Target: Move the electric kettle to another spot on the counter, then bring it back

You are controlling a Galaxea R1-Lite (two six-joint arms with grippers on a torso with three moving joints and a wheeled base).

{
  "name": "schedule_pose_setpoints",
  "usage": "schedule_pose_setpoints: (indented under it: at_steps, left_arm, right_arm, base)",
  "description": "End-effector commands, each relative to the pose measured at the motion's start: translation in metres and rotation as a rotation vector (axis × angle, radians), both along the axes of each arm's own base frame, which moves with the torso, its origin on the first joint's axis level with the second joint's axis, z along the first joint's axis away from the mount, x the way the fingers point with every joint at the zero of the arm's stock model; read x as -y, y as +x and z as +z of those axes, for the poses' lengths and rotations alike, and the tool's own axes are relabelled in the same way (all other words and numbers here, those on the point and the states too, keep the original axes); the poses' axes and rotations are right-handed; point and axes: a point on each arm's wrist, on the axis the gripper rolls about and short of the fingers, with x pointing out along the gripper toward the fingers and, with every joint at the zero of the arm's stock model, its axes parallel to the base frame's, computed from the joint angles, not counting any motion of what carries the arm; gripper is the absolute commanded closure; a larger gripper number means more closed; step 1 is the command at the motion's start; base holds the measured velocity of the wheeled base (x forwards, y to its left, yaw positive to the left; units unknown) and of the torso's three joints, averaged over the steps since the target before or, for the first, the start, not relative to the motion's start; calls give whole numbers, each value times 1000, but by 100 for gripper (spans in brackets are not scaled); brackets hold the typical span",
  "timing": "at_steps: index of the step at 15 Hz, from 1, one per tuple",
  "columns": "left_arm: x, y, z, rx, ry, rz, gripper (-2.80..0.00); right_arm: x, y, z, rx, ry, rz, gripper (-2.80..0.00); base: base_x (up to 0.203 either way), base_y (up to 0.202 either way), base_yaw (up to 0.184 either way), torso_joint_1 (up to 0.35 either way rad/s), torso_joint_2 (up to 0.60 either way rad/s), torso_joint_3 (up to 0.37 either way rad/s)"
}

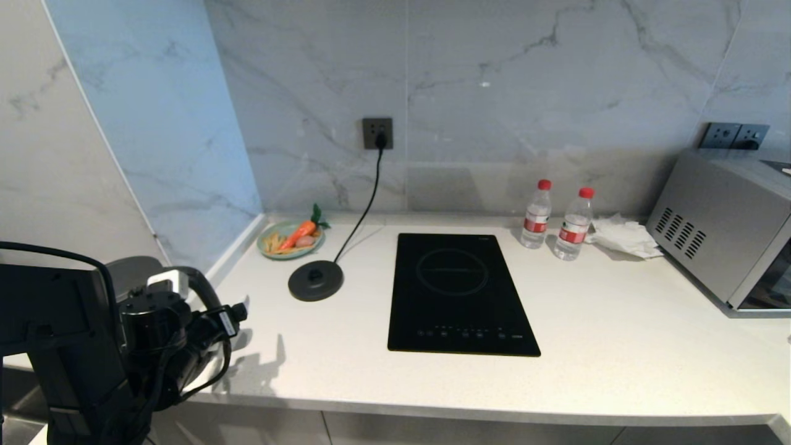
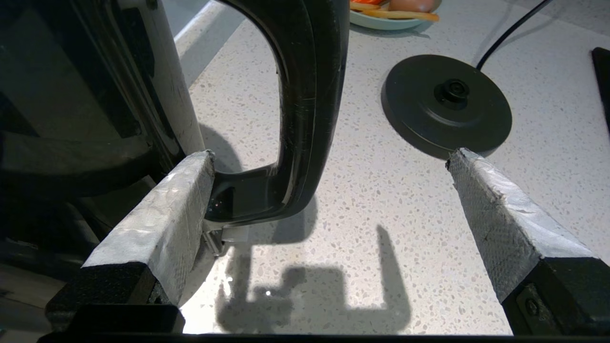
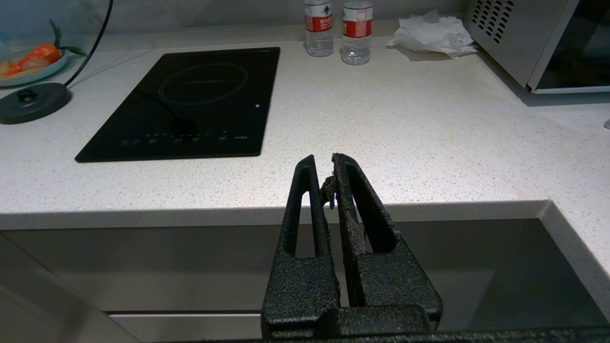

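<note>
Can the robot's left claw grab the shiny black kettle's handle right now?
Probably yes. The left claw is open, with the glossy black electric kettle's loop handle between its silver-taped fingers, close to one of them. Nothing blocks it; closing should catch the handle above the white speckled stone counter.

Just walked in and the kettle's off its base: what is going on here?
The left gripper is open around the electric kettle's handle, not clamped on it. The kettle stands on the counter near its left front corner, apart from the empty base disc. The right gripper is shut and held up near the counter's front edge.
</note>
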Motion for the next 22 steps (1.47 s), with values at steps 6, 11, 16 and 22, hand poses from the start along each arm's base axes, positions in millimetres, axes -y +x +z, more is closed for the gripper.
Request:
schedule_pose_setpoints:
  at_steps: [6, 11, 16, 22]
  left_arm:
    - [-5, -3, 2, 5, -2, 16, -280]
    - [-5, -6, 4, 6, -3, 15, -280]
    - [-5, -12, 7, 3, -4, 10, -280]
    - [-7, -21, 15, 14, -7, 12, -280]
  right_arm:
    - [0, 0, 0, 0, 0, 0, 0]
    - [0, 0, 0, 0, 0, 0, 0]
    - [0, 0, 0, 0, 0, 0, 0]
    - [0, 0, 0, 0, 0, 0, 0]
  base:
    - [0, 0, 0, 0, 0, 0]
    - [0, 0, 0, 0, 0, 0]
    - [0, 0, 0, 0, 0, 0]
    - [0, 0, 0, 0, 0, 0]
